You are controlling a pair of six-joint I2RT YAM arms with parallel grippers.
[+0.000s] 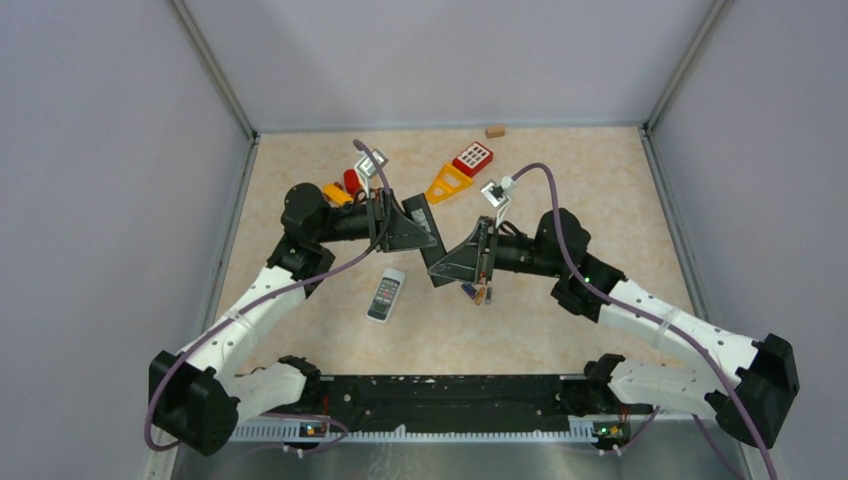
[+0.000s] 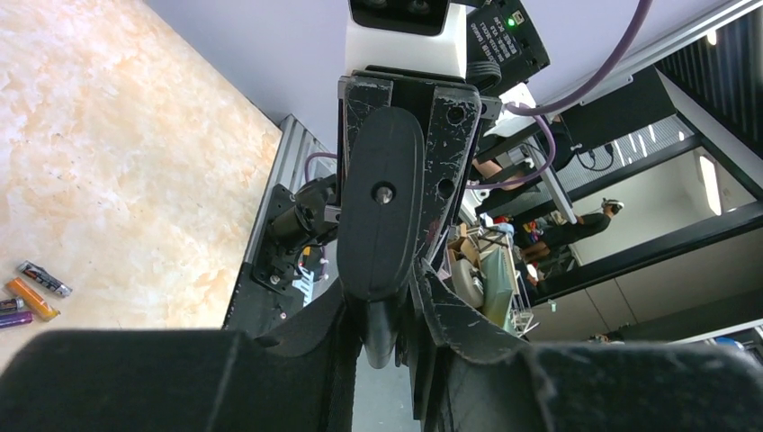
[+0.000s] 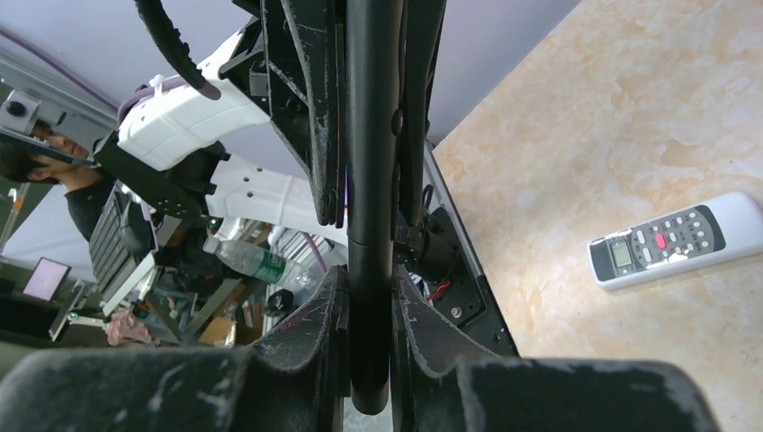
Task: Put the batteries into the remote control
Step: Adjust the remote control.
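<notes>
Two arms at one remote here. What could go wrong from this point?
Only the right gripper clamps the black remote in mid-air, the left gripper not yet closed around it; a bump could twist it loose. The batteries lie loose near the right gripper, so a dropped remote or low arm might scatter them.

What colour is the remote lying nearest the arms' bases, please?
White; the remote shows best in the right wrist view.
</notes>
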